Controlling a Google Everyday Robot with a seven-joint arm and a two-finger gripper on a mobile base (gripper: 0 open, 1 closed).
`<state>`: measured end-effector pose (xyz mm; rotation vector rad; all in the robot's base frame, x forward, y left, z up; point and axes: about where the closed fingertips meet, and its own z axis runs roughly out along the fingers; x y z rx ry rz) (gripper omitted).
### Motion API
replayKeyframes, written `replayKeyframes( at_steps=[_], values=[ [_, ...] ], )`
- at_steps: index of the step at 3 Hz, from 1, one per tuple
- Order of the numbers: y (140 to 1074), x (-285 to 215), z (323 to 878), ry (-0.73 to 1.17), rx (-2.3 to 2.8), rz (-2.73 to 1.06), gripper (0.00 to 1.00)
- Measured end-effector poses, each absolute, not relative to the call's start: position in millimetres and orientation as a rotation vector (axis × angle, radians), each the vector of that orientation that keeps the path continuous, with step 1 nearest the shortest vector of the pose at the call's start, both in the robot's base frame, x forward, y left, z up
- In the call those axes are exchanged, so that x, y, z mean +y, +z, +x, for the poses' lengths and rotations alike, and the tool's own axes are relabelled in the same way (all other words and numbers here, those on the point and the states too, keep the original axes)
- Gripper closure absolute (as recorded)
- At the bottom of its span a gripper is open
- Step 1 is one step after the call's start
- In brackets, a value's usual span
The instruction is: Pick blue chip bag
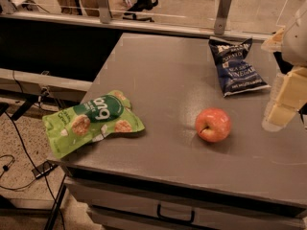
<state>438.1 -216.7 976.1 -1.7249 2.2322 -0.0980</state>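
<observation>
stage: early, approach only; nothing grasped yet
blue chip bag (235,66): lying flat on the far right of the table (163,75), untouched
gripper (284,102): at the right edge of the scene, just right of the bag and a bit nearer, not touching it
gripper state: wide open; holding nothing, by the look of it
apple (213,124): near side of the bag, clear of it
green bag (93,121): near left corner, well apart, not the target
left to do: move over the bag, close on it, lift
</observation>
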Motion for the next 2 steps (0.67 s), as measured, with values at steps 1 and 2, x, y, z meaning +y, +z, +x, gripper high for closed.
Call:
replayKeyframes(
  at_steps=[1,2],
  values=[
    [976.1,-216.7,438.1,-0.098,2.232,-1.725,0.0],
    [974.1,-214.9,454.8,-0.148,2.256,-1.708,0.0]
  ],
)
